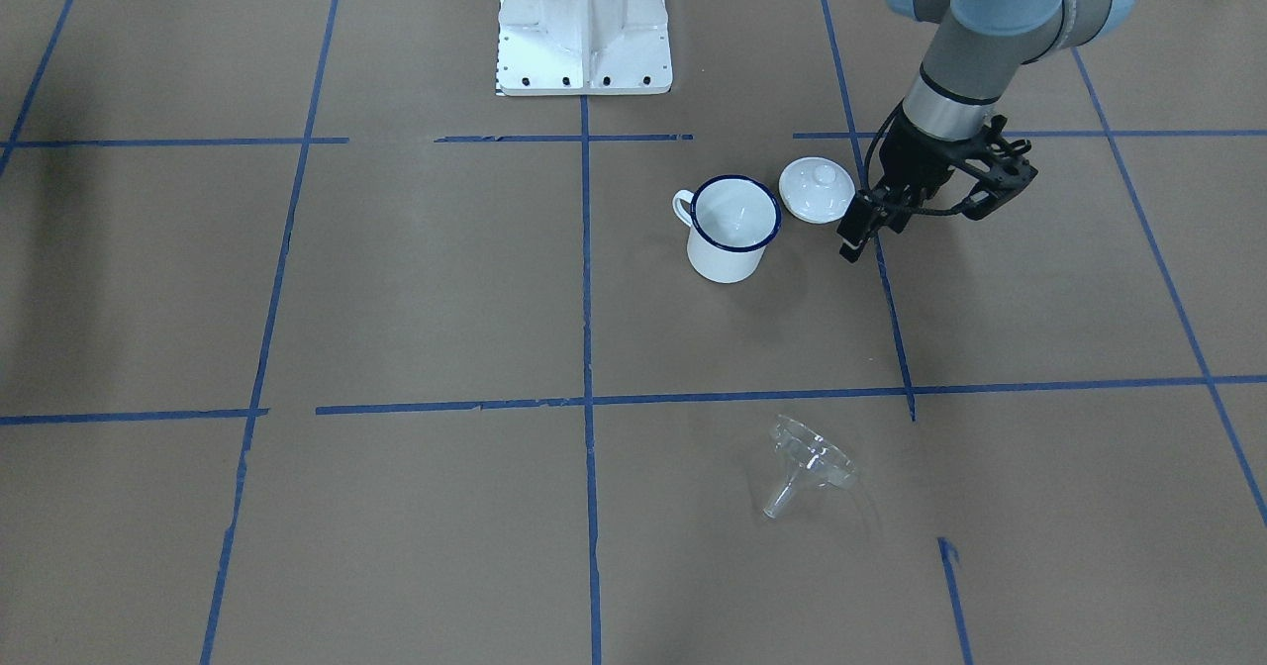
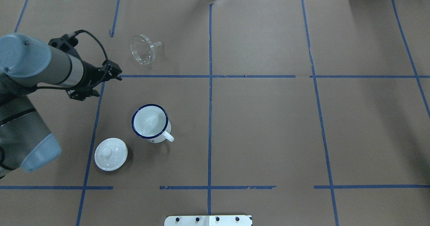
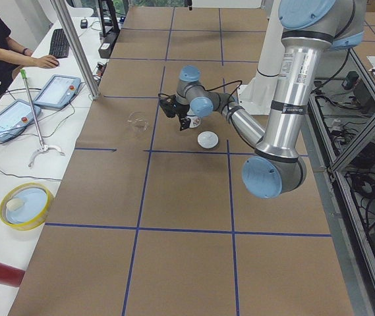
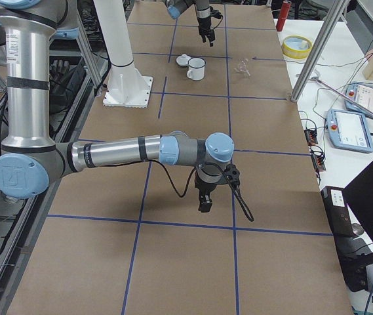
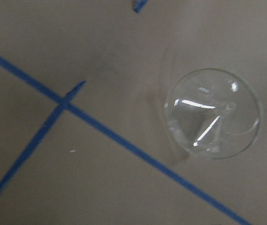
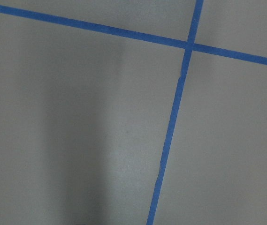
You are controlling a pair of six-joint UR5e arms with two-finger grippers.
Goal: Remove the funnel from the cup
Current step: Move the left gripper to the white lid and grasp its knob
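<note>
Already your funnel lay tipped well apart from the cup, so any nudge from your wide-open, empty left pincer could have rolled it.

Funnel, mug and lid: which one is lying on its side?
The clear funnel, its spout pointing sideways. The mug stands upright and the lid sits flat, knob up.

Cup: approach to its mouth from above is open. Lid stands near the cup on its left, toward the robot, with a narrow gap between them. Left gripper hangs above the table, off the cup's far-left side. Funnel lies on its side well beyond the cup. Right of the cup, passage over the table is wide.
</note>
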